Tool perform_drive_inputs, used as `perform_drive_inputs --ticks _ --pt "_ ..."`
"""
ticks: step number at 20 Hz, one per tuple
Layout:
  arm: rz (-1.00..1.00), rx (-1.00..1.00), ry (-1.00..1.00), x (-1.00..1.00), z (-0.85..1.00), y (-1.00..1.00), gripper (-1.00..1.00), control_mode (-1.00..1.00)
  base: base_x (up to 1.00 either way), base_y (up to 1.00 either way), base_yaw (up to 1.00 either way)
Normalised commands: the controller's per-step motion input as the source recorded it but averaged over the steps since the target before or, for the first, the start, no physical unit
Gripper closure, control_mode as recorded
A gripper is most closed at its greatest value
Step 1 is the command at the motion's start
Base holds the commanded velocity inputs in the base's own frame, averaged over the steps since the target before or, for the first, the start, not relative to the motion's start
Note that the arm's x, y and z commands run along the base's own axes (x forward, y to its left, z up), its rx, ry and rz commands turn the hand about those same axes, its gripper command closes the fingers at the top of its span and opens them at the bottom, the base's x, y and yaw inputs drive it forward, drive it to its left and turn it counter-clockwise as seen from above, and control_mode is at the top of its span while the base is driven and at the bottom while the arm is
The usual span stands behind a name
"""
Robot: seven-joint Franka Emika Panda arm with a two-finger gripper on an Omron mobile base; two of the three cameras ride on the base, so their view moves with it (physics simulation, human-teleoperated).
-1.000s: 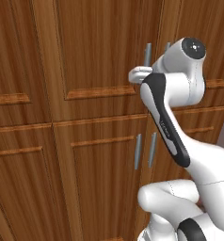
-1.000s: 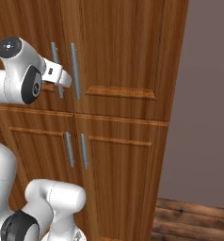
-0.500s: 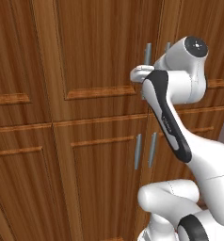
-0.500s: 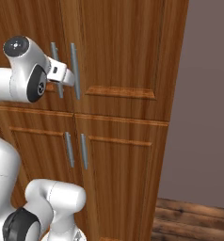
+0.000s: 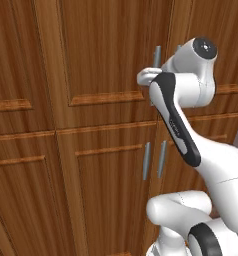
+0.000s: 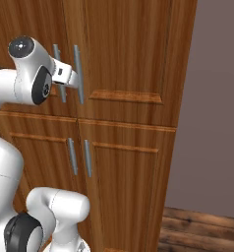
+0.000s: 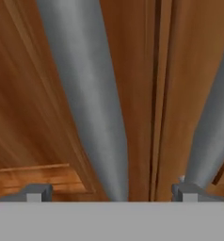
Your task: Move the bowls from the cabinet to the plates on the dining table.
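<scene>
Your arm reaches up and forward to the closed upper doors of the cabinet (image 6: 129, 59), the gripper (image 7: 109, 193) spread wide with one grey bar handle (image 7: 85, 94) between its fingertips (image 7: 36, 192) and the neighbouring handle (image 7: 210, 136) just right. Lower doors below stand shut; a grey wall (image 6: 217, 98) rises at far right.

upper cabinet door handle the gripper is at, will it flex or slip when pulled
The handle is a slim grey metal bar, so it probably stays stiff. Its smooth rounded surface may let the fingertips slide along it. The open gripper straddles it, and the tall panelled cabinet door looks solid, so it likely swings on hinges rather than bending.
</scene>
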Motion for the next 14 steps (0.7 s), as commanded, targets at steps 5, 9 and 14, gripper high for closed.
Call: perform_drive_inputs --ticks 5,9,14 --pt "0.00 0.00 0.00 0.19 0.00 0.00 -1.00 -1.00 0.00 0.00 0.00" --pt "0.00 0.00 0.00 0.19 -0.01 0.00 -1.00 -1.00 0.00 0.00 0.00" --pt "0.01 0.00 0.00 0.14 -0.03 0.00 -1.00 -1.00 0.00 0.00 0.00"
